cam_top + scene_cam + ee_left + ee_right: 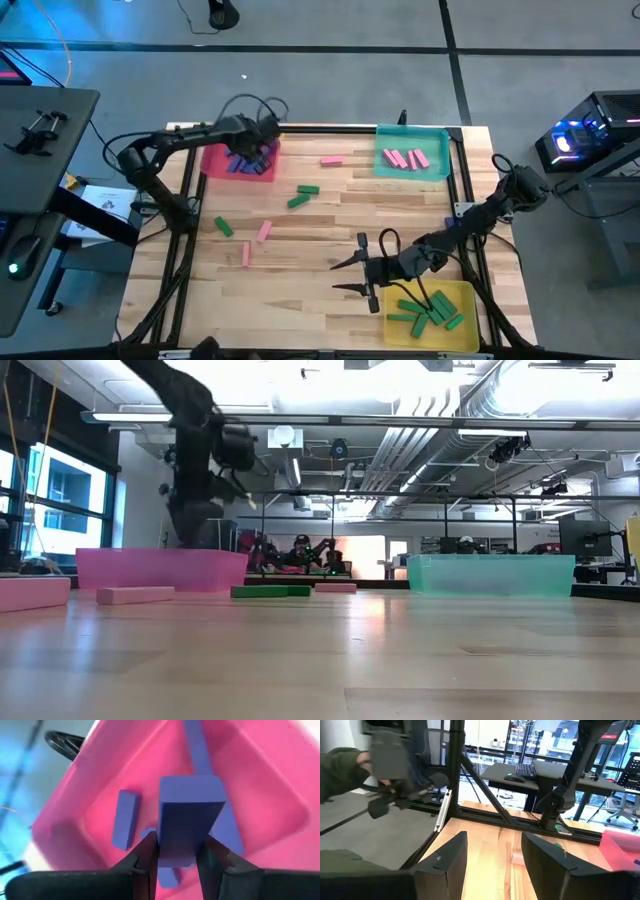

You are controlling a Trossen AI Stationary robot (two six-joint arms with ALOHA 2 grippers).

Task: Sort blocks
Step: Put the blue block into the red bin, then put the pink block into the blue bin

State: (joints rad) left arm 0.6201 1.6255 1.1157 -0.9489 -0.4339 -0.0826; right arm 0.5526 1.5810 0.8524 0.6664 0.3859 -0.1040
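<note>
The left gripper (177, 862) pinches a blue block (189, 822) end-up above the pink tray (215, 165), inside its walls; more blue blocks (240, 166) lie directly below it. The right gripper (347, 277) hangs spread and empty just beside the yellow tray (467, 298), which holds green blocks (428, 312). Ahead of its fingers lies bare wooden table (310, 250). Loose pink blocks (263, 231) and green blocks (298, 201) lie between the grippers; pink ones (405, 158) fill the teal tray (385, 168). Office room behind.
</note>
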